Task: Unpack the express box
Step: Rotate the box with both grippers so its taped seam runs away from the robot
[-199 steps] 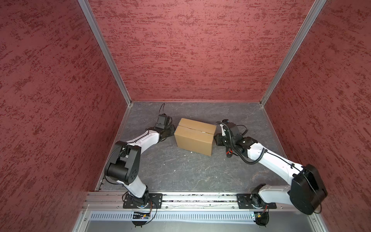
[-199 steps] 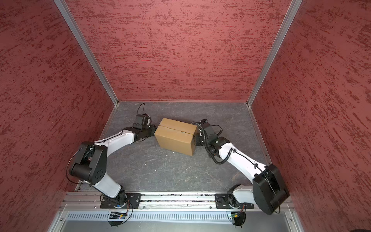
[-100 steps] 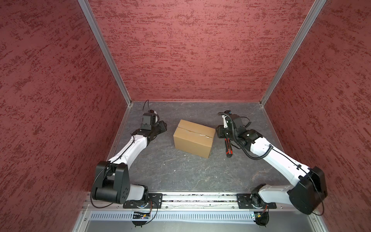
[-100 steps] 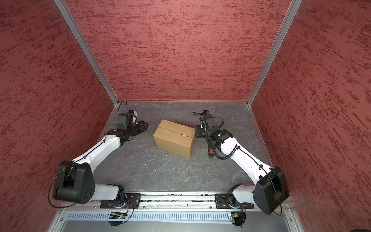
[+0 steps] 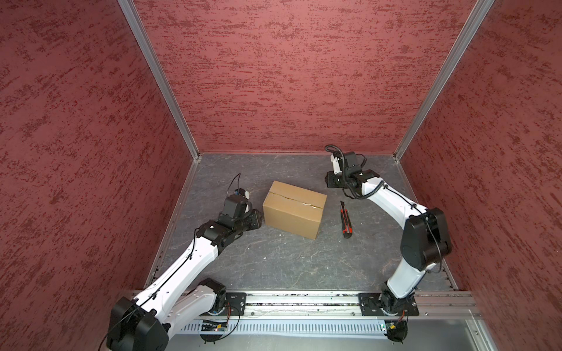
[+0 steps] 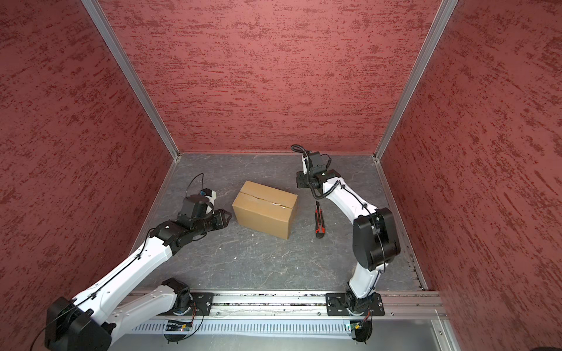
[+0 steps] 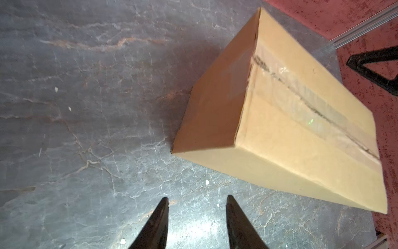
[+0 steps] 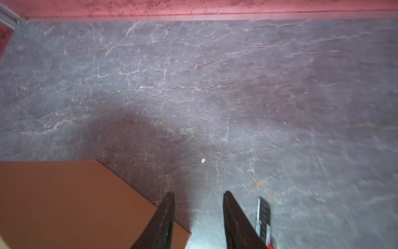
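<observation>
– On the grey floor (image 5: 273, 264), in both top views, where does the box sit?

– The box (image 5: 293, 209) (image 6: 264, 209) stands about mid-floor between the two arms, skewed to the walls, its flaps flat down. A red-and-black knife (image 5: 346, 219) (image 6: 319, 220) lies on the floor at its right, apart from it, with its thin tip toward the back wall.

– And the grippers from up there?

– The left gripper (image 5: 259, 219) (image 6: 227, 218) is raised, near the box's left end and pointing at it. The right gripper (image 5: 331, 180) (image 6: 301, 181) hangs toward the back, past the box's right rear corner and well off the knife. Its jaws cannot be read from above.

– What does the left wrist view give?

– The left gripper (image 7: 197, 197) has its fingers (image 7: 155, 222) parted, a moderate gap with bare floor between them and nothing held. The box (image 7: 290, 129) lies ahead of them, with floor in between. Clear tape (image 7: 323, 112) runs along its centre seam, with a dark ragged line down the middle.

– And the right wrist view?

– It is blurred. The right gripper (image 8: 198, 192) is parted about as far, with only floor in the gap, gripping nothing. A corner of the box (image 8: 71, 204) passes behind one finger. The knife (image 8: 263, 217) shows just beside the other finger, and whether the two touch cannot be told.
</observation>
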`<action>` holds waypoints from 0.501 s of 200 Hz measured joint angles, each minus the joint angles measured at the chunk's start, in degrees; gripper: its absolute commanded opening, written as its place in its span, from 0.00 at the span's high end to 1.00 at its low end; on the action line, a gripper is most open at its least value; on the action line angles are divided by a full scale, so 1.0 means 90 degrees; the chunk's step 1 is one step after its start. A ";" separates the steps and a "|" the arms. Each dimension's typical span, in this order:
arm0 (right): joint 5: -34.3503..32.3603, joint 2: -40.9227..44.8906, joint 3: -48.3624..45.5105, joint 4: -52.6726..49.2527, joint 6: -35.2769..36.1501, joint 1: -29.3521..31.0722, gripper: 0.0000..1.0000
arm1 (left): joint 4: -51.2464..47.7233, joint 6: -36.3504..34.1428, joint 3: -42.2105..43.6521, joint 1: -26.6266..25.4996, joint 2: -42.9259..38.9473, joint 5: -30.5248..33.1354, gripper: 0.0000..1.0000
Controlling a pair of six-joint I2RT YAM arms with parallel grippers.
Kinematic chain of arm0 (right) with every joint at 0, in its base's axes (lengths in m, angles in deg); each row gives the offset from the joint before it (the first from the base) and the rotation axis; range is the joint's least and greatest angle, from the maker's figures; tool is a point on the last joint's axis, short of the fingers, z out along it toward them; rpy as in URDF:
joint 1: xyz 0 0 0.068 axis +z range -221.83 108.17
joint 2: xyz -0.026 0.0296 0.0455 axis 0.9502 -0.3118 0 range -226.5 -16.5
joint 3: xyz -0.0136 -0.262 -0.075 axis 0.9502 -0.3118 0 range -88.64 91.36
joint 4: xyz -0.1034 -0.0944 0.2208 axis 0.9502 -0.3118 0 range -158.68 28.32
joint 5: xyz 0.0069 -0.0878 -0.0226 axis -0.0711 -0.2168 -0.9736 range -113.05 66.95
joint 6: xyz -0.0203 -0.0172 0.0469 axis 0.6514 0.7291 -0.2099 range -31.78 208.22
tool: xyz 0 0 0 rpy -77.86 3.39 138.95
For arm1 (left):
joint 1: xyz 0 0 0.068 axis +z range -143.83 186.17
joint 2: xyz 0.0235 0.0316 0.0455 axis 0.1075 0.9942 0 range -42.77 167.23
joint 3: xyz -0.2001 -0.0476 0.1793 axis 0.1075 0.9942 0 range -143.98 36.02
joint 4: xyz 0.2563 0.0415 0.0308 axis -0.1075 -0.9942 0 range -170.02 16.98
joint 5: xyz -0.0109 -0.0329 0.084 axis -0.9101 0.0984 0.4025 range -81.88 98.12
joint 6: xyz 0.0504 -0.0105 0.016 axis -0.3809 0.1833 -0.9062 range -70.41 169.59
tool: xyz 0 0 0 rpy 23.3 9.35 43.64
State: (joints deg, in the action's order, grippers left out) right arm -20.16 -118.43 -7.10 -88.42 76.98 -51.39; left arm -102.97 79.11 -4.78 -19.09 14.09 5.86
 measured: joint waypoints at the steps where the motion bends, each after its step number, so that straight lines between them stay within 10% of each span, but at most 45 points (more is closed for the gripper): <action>1: 0.0005 -0.0015 0.0007 0.0005 0.0007 0.0000 0.60 | 0.0000 0.0010 0.0007 -0.0005 0.0007 0.0002 0.57; 100: 0.0862 -0.0486 -0.0262 0.0520 0.0364 0.0029 0.61 | 0.0945 0.0359 0.0114 -0.0452 0.1693 0.0114 0.57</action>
State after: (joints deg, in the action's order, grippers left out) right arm -12.40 -122.80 -9.46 -83.74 80.26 -51.12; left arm -94.47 82.34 -3.75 -23.15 29.33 6.89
